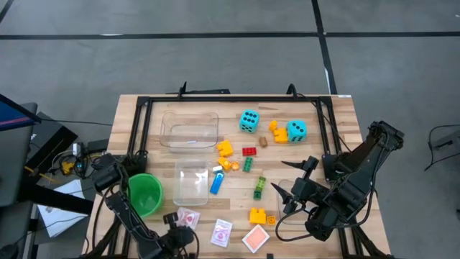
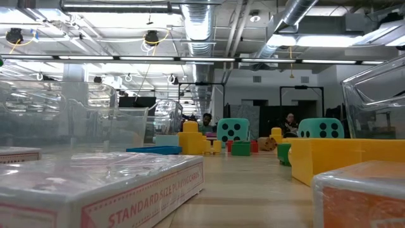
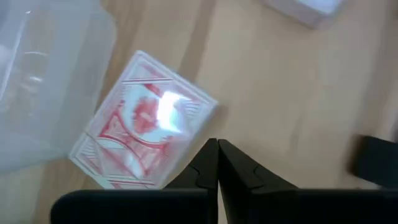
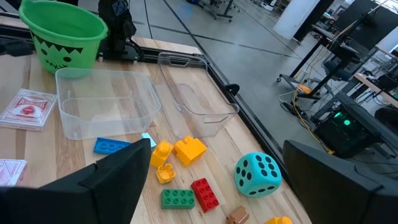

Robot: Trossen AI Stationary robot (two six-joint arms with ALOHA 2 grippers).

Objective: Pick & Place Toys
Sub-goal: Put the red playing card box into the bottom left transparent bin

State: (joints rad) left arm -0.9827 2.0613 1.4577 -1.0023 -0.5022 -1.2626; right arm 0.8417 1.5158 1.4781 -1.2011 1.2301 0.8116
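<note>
Two cyan dice (image 1: pixel 249 121) (image 1: pixel 296 130) sit at the far middle of the table. Small bricks lie in the middle: yellow (image 1: pixel 225 148), red (image 1: pixel 249 151), green (image 1: pixel 259 188), blue (image 1: pixel 216 183) and another yellow (image 1: pixel 257 215). Three red-and-white card packs (image 1: pixel 188 218) (image 1: pixel 221 232) (image 1: pixel 256 238) lie flat near the front edge. My left gripper (image 3: pixel 217 152) is shut, its tips just beside the left pack (image 3: pixel 143 127); I cannot tell whether they touch it. My right gripper (image 1: pixel 295 180) is wide open and empty, right of the green brick. In its wrist view (image 4: pixel 227 186) it faces the bricks.
A green cup (image 1: pixel 144 193) stands at the left front. Clear bins stand at the far left (image 1: pixel 190 129) and in the middle (image 1: pixel 192 181); a third (image 1: pixel 289 207) is under my right gripper. A black frame (image 1: pixel 230 98) runs around the table.
</note>
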